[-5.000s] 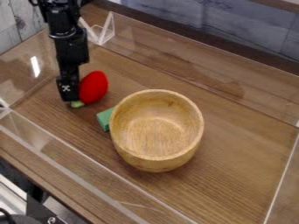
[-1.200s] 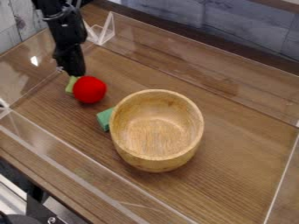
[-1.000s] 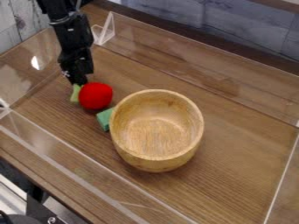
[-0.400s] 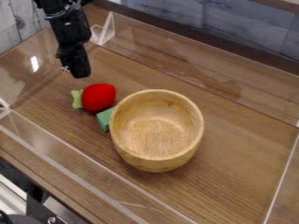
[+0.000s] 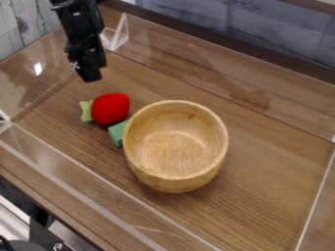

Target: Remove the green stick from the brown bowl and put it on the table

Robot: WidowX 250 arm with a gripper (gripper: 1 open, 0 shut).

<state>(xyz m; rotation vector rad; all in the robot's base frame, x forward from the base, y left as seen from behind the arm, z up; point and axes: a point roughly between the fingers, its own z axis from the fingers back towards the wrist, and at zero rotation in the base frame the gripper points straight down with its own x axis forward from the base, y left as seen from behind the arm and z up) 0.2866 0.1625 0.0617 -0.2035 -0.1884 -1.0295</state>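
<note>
The brown bowl [image 5: 177, 145] stands in the middle of the table [image 5: 262, 98], and its inside looks empty. A green piece [image 5: 118, 134], which I take for the green stick, lies on the table against the bowl's left outer wall. A red toy strawberry [image 5: 113, 106] rests just left of the bowl, with its green [image 5: 85, 110] leafy top at its left side. My gripper [image 5: 88, 71] hangs above the table behind and left of the strawberry, open, with nothing in it.
Low clear acrylic walls [image 5: 53, 157] run along the table's edges at the front left and the back. A clear bracket [image 5: 116, 37] stands at the back left near the arm.
The gripper has lifted off and drawn back from the red strawberry. The strawberry has rolled forward and to the right, up to the bowl's left side.
</note>
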